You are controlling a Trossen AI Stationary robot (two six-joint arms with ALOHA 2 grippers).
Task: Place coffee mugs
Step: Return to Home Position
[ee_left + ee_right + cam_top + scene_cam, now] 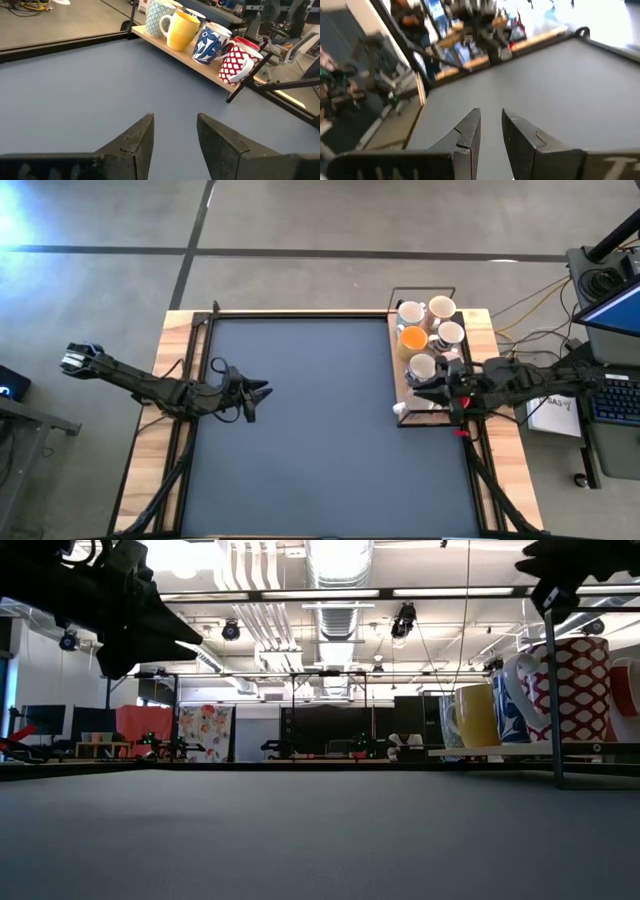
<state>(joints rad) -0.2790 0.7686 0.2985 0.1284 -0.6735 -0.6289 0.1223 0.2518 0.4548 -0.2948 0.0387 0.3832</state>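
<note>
A wooden shelf (pixel 175 54) with a black wire frame stands along the right edge of the table and carries the coffee mugs (pixel 441 308), upright and packed close in two rows. In the row facing the table's middle stand a teal-patterned mug (pixel 156 11), a yellow mug (pixel 181 30), a blue-and-white mug (pixel 209 42) and a red-and-white mug (pixel 234 64). The right gripper (pixel 491 122) hovers above the red-and-white mug, its fingers parted only narrowly and holding nothing. The left gripper (pixel 175 127) hangs over the left part of the dark mat (pixel 300 420), its fingers wider apart and empty. Beyond the table lies an open workshop with ceiling ducts (pixel 335 560).
</note>
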